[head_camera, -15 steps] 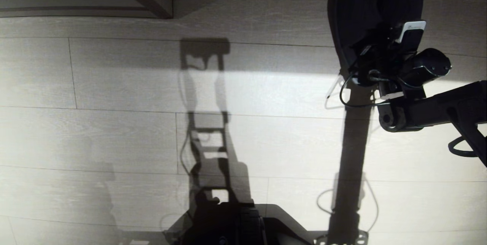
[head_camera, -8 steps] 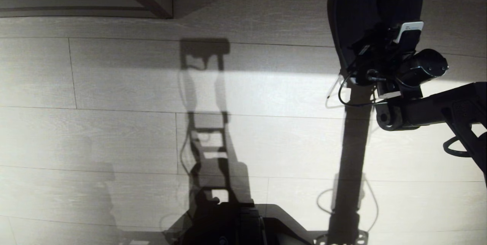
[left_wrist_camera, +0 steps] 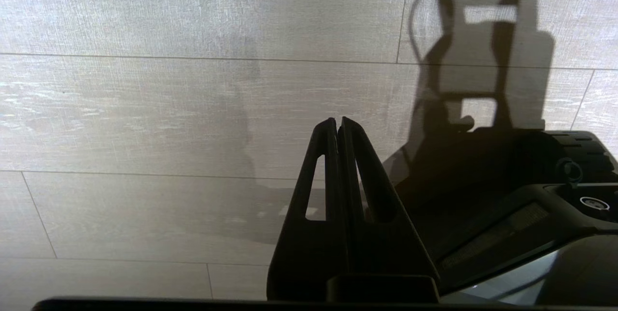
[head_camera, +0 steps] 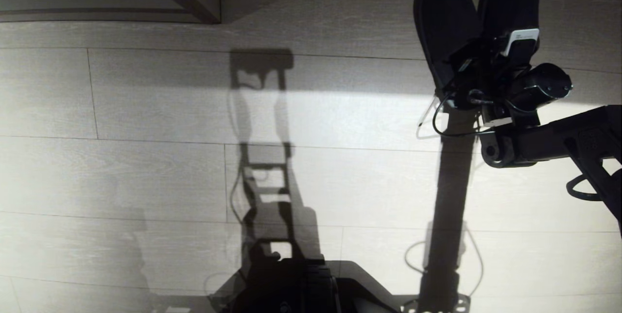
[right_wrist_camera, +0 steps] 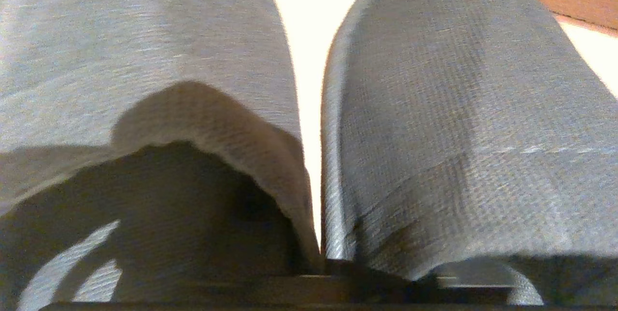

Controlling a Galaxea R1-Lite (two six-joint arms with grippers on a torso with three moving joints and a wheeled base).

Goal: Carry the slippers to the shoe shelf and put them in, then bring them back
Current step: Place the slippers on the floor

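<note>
Slippers (head_camera: 478,16) side by side on pale floor (head_camera: 146,157), right hand (head_camera: 478,77) at their heels, grip unclear.

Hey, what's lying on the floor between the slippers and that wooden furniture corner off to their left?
Nothing: in the head view only bare pale plank floor lies between the slippers and the furniture corner.

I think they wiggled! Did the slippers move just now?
Yes. The slippers spread slightly; the left one's edge shifted leftward against the floor seam.
</note>
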